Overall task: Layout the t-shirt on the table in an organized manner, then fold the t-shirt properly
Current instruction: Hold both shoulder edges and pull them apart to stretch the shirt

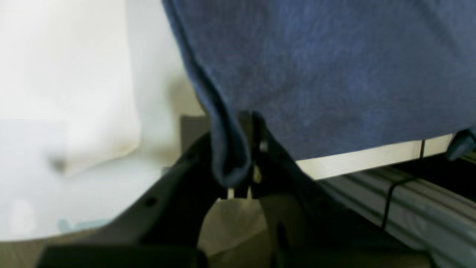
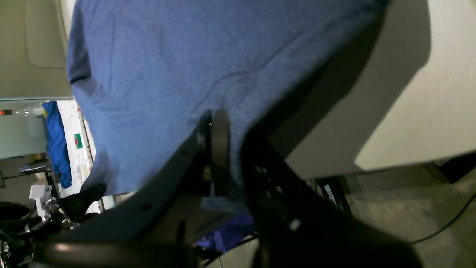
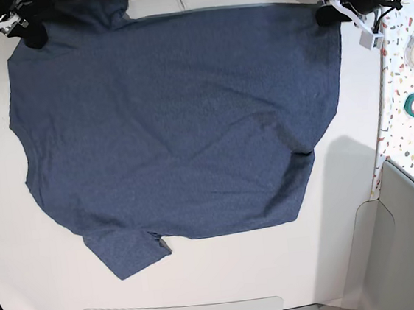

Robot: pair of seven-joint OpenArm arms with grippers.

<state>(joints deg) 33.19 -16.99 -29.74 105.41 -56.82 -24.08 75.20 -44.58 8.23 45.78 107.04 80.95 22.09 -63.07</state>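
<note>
Up at 1 o'clock in the base view, the left tool [image 3: 323,15] is pressed together on a corner of the t-shirt [image 3: 174,121]; its wrist camera shows a bunched fabric edge pinched between the fingers [image 1: 256,149]. At 11 o'clock the right tool [image 3: 33,34] is likewise clamped on the opposite corner, cloth caught between its pads [image 2: 219,149]. Between them the t-shirt's edge runs taut along the far side of the white counter [image 3: 227,271]. Outward, the navy shirt lies spread flat over the counter's middle, plain face up, one sleeve pointing to 7 o'clock. At 3 o'clock, a green tape roll [image 3: 413,104] sits on a speckled strip [image 3: 405,141].
</note>
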